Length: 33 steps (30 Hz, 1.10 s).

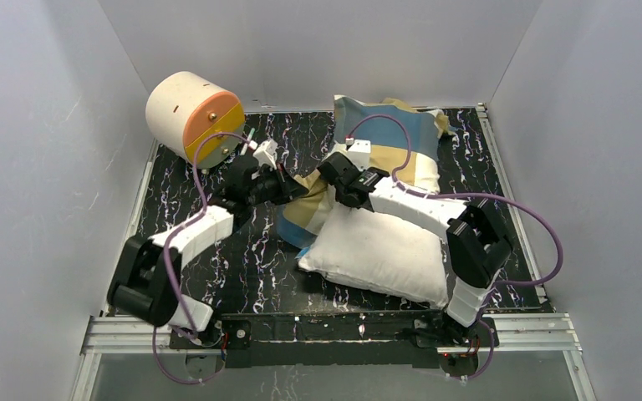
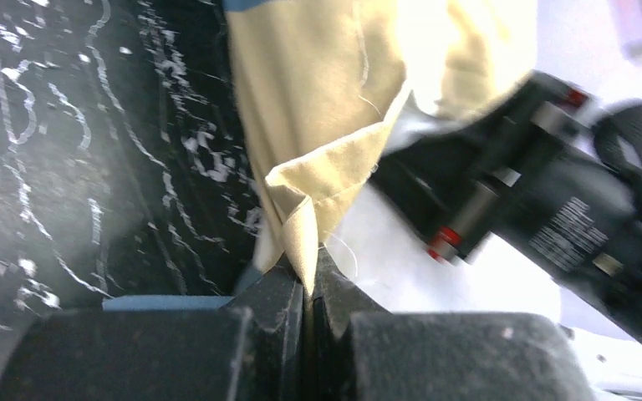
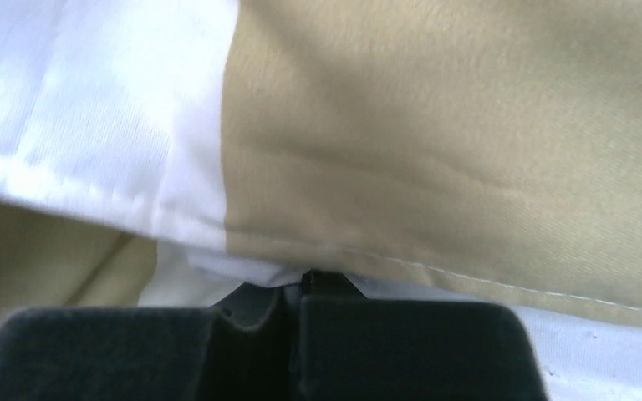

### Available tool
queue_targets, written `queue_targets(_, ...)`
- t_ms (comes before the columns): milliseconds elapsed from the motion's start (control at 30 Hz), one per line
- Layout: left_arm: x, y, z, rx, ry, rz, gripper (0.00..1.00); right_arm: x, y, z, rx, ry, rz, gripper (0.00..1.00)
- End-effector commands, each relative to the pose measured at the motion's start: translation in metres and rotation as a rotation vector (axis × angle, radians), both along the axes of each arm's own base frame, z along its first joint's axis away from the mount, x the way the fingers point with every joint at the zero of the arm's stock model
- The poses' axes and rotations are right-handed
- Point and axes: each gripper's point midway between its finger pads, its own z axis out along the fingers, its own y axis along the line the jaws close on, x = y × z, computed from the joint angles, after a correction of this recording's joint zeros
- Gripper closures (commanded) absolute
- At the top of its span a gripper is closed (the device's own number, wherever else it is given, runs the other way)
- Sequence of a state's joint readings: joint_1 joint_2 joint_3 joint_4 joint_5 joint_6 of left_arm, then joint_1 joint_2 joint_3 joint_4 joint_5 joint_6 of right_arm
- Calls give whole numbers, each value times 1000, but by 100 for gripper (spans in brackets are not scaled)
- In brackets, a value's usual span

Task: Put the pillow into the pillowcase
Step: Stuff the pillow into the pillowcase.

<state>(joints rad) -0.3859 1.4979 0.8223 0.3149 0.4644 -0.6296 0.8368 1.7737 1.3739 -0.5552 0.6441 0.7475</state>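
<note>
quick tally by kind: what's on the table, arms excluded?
Pillow: 1
Pillowcase: 1
Cream-and-orange cylinder: 1
Total: 3

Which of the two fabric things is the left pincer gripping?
The pillowcase, the cover of blue and tan blocks: the left pincer is shut on its tan edge, not on the white pillow.
</note>
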Motion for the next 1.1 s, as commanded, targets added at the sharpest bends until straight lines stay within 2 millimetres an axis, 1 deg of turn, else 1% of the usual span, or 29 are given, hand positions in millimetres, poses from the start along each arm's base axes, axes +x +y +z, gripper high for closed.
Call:
queue_targets(0, -46, -5, 33, -117, 16, -21, 100, 59, 15, 44, 243, -315, -183, 99)
queue_targets(100, -67, -6, 35, -117, 23, -27, 100, 73, 7, 59, 273, -421, -288, 99)
queue_targets(200, -83, -8, 34, -99, 31, -43, 100, 84, -1, 79, 315, -524, -363, 99)
queue_targets(267, -90, -8, 31, -87, 35, -51, 100, 93, 2, 95, 370, -586, -366, 99)
queue_targets(333, -95, -8, 27, -82, 39, -53, 100, 98, 7, 102, 399, -611, -364, 99)
queue_targets(433, -96, -8, 24, -75, 43, -52, 100, 103, 24, 106, 460, -599, -321, 99)
queue_targets(467, -95, -8, 25, -74, 39, -51, 100, 102, 35, 105, 482, -576, -267, 99)
queue_targets(533, -92, -8, 28, -66, 31, -50, 100, 91, 56, 106, 482, -526, -77, 99)
queue_targets(567, -90, -8, 30, -55, 23, -51, 100, 82, 63, 108, 461, -508, 29, 90)
queue_targets(600, -87, -8, 37, -44, 7, -49, 100, 71, 65, 106, 428, -477, 115, 77)
queue_targets(633, -85, -7, 41, -36, -5, -51, 100, 59, 61, 103, 381, -438, 183, 64)
queue_targets(700, -83, -7, 51, -38, -26, -48, 100, 35, 40, 99, 236, -394, 305, 36)
queue_targets(733, -82, -8, 56, -46, -37, -48, 100, 26, 30, 104, 180, -400, 363, 26)
queue_targets(767, -82, -8, 61, -54, -46, -44, 100, 18, 20, 116, 138, -429, 415, 22)
queue_targets(800, -81, -8, 64, -65, -48, -36, 100, 11, 13, 120, 90, -440, 472, 17)
queue_targets(867, -79, -9, 72, -82, -58, -29, 100, -2, 5, 122, -17, -463, 614, 3)
queue_targets(900, -79, -10, 75, -93, -61, -28, 100, -7, 2, 119, -66, -467, 667, 1)
queue_targets(967, -77, -12, 83, -107, -69, -28, 100, -9, -4, 111, -150, -466, 735, 1)
queue_targets(1033, -76, -13, 89, -112, -74, -29, 100, -8, -2, 95, -229, -453, 811, 1)
queue_targets(1067, -76, -13, 92, -112, -75, -30, 100, -5, 2, 86, -256, -443, 843, 1)
